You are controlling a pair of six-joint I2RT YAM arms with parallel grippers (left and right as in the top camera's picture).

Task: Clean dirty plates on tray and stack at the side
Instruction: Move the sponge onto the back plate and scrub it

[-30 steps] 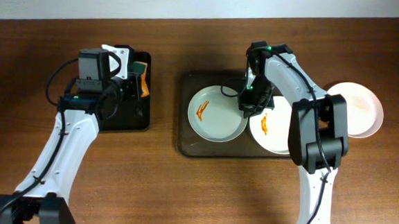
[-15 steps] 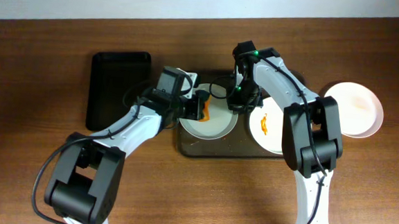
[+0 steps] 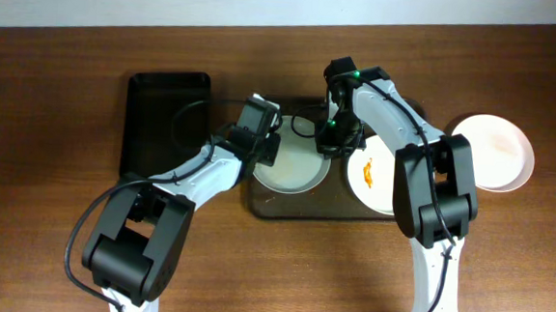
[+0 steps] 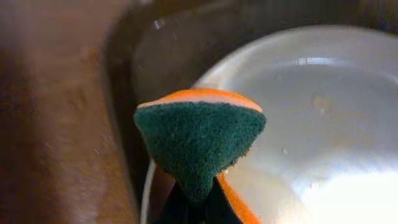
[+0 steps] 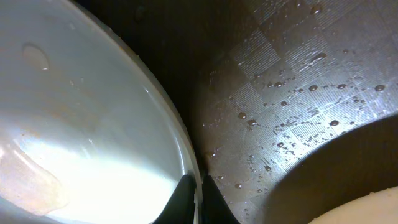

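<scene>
The dark brown tray (image 3: 260, 204) holds two white plates. The left plate (image 3: 294, 172) looks plain white. My right gripper (image 3: 331, 140) is shut on its far right rim, one finger on each side of the edge (image 5: 194, 186). My left gripper (image 3: 260, 141) is shut on a green and orange sponge (image 4: 199, 140) held at that plate's left edge (image 4: 311, 124). The second plate (image 3: 375, 184) carries an orange smear. A third plate (image 3: 496, 152) sits on the table to the right of the tray, with a faint smear.
A smaller black tray (image 3: 162, 120) lies left of the brown tray, with nothing on it. Water drops dot the brown tray's textured floor (image 5: 292, 93). The left arm's cable loops over the black tray. Bare wooden table lies in front.
The left arm swung from the black tray to the left plate with the sponge. The orange smear on that plate no longer shows. The right gripper was already at the plate's rim and stays there.
</scene>
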